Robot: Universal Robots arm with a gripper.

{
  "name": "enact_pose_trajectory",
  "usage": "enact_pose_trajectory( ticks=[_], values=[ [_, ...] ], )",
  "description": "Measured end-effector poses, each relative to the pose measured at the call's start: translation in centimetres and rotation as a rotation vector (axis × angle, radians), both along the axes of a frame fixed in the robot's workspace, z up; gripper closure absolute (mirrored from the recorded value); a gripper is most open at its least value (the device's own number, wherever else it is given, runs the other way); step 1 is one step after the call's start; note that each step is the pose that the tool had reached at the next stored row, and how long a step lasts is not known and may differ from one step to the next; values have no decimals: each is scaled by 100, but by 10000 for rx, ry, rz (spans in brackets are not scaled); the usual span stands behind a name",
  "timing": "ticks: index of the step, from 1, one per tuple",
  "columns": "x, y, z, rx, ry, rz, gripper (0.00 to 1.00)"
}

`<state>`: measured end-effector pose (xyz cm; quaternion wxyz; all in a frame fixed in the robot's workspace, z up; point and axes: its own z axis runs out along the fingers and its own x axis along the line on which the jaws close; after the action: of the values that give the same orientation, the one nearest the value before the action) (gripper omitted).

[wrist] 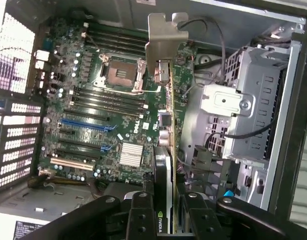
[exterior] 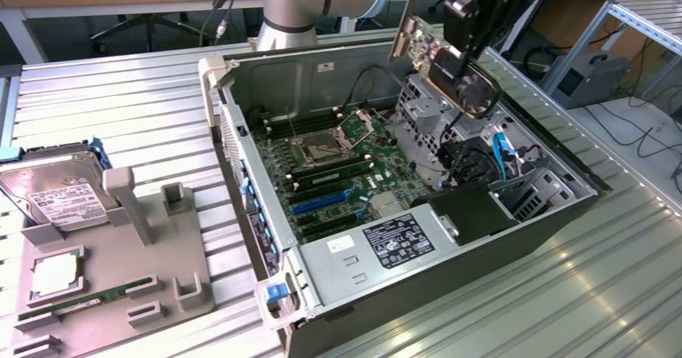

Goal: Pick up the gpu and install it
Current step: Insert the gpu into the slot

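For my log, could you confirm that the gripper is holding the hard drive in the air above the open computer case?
Not quite: the exterior view shows the gripper holding the gpu above the open computer case; the hard drive lies on the grey tray.

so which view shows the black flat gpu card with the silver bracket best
The exterior view: the black flat gpu card hangs in the gripper above the open case, broad face and silver bracket visible. The wrist view shows it edge-on over the green motherboard.
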<state>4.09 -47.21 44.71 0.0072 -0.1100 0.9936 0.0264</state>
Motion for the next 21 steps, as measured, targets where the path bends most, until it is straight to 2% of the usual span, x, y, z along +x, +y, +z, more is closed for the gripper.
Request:
enact_pose_trajectory(
  ticks=[4,7,16,20,21],
  values=[
    [0,0,0,-1,0,803,73],
    [0,0,1,-2,1,1967,73],
    [0,0,0,0,0,3947,73],
    [0,0,0,-3,0,5304,73],
    [0,0,0,-3,1,5505,73]
  ],
)
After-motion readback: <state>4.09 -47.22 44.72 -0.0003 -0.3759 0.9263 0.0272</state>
